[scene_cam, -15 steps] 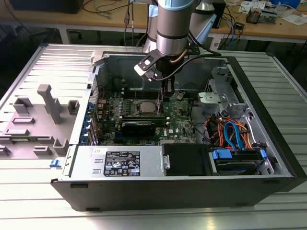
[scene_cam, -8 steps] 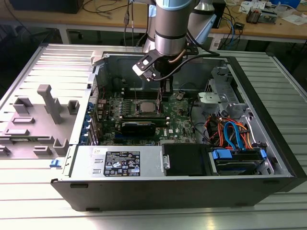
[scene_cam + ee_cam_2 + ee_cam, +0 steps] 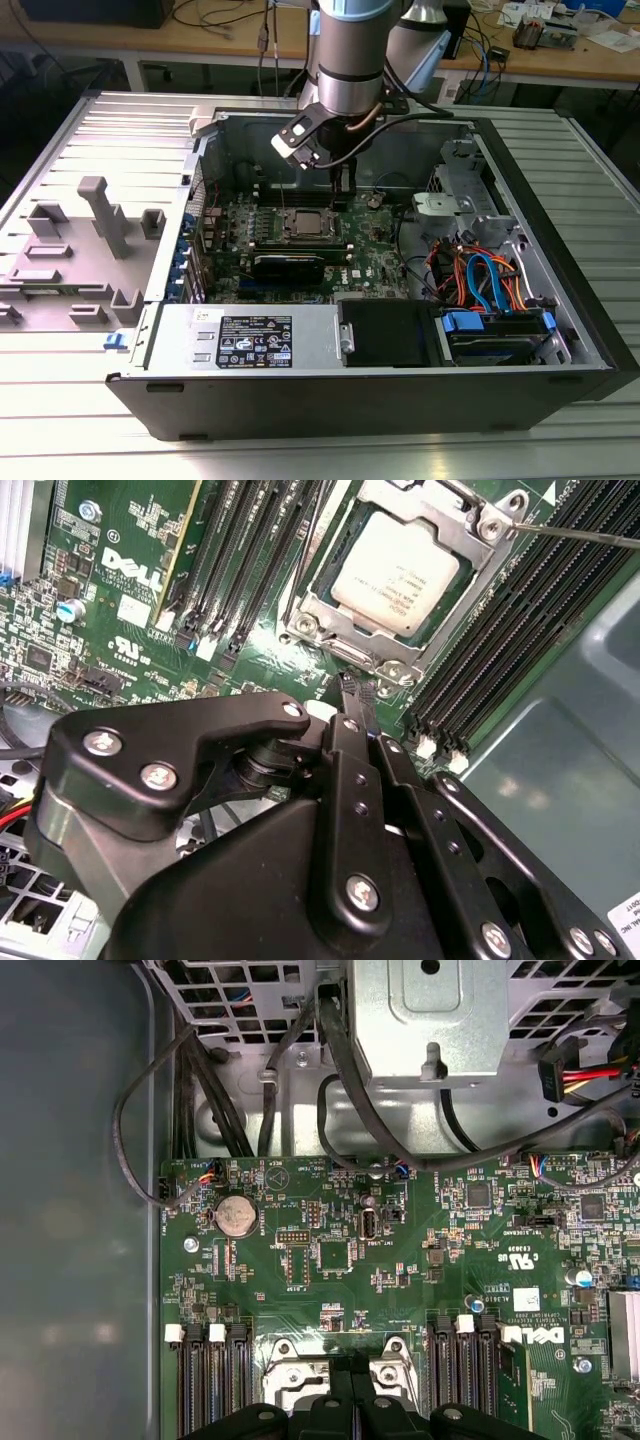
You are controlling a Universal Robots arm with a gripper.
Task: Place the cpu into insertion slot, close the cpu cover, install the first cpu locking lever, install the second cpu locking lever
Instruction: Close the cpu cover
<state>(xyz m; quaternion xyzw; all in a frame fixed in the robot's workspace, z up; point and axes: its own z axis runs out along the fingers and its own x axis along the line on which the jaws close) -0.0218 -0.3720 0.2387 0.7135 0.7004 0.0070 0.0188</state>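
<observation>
The cpu, a silver-grey square chip, lies in the insertion slot on the green board. The cpu cover, a silver frame, lies flat over the chip's edges. A thin locking lever runs out from the cover's corner. My gripper hangs just off the socket's edge with its black fingers pressed together and nothing between them. In the exterior view the gripper sits above the board, just behind the socket. The first wrist view has the gripper over the cover.
Long black memory slots flank the socket on both sides. The open case wall rings the board. A drive cage with orange and blue cables lies at the exterior view's right. A grey fixture stands on the table at its left.
</observation>
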